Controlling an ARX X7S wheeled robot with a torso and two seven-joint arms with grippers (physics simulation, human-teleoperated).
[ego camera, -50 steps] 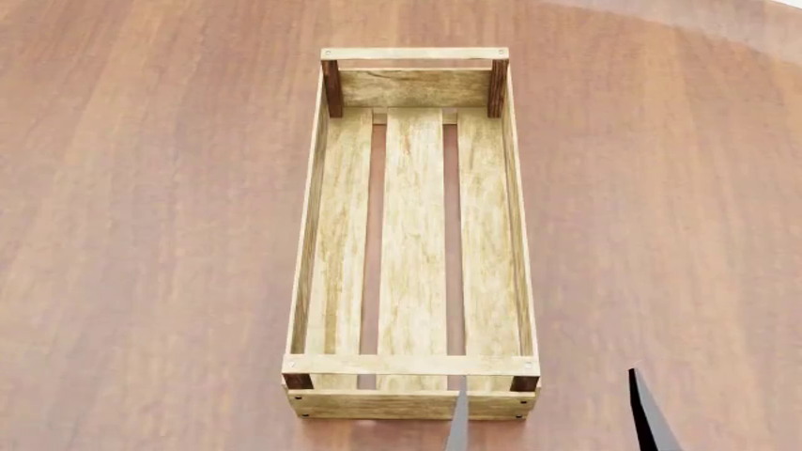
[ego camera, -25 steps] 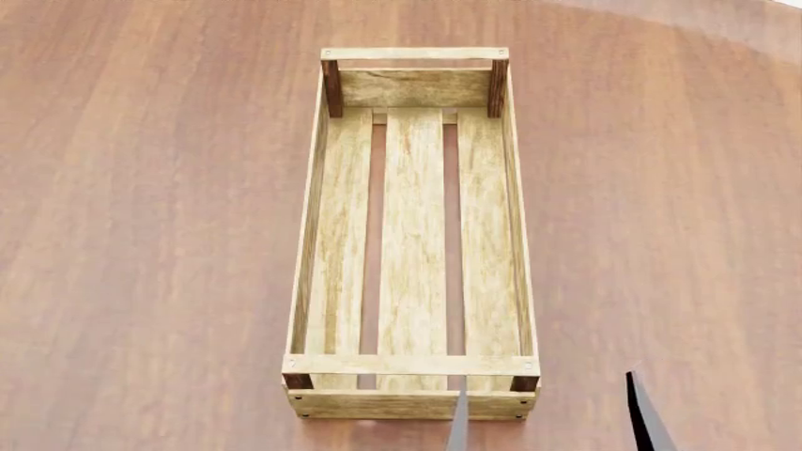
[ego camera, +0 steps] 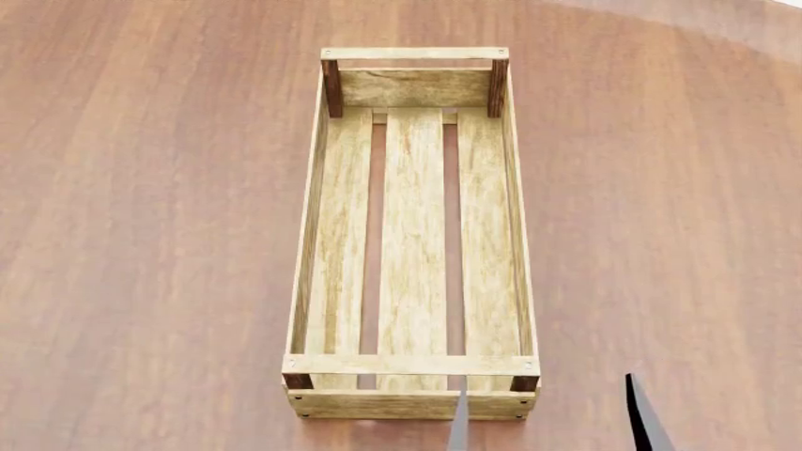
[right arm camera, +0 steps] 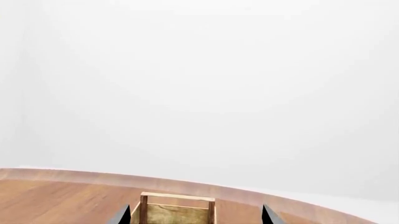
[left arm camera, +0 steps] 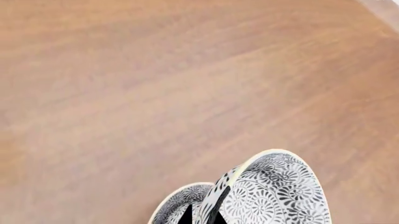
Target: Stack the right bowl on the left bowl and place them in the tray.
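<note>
Two patterned bowls show in the left wrist view, both black-and-white with cream rims: the larger-looking one (left arm camera: 274,191) tilted on edge, the other (left arm camera: 181,205) just beside it and partly behind. Dark fingertips (left arm camera: 215,210) of the left gripper (left arm camera: 201,215) rise between the two, pressed against the near bowl's rim, so the fingers seem to pinch that rim, though so little of them is visible that I cannot tell for certain. Below lies the bare wooden table (left arm camera: 156,93). From the head camera, the tray (ego camera: 314,235) stands lengthwise on the table, a light-wood crate with three bottom slats, low walls and dark corner posts, holding nothing. At the lower edge, the right gripper (ego camera: 551,423) shows two dark fingertips (ego camera: 641,423) set wide apart, nothing between them, one just in front of the tray's near end. Its wrist camera looks level across the table, framing the tray's end wall (right arm camera: 177,212) between the spread fingers.
</note>
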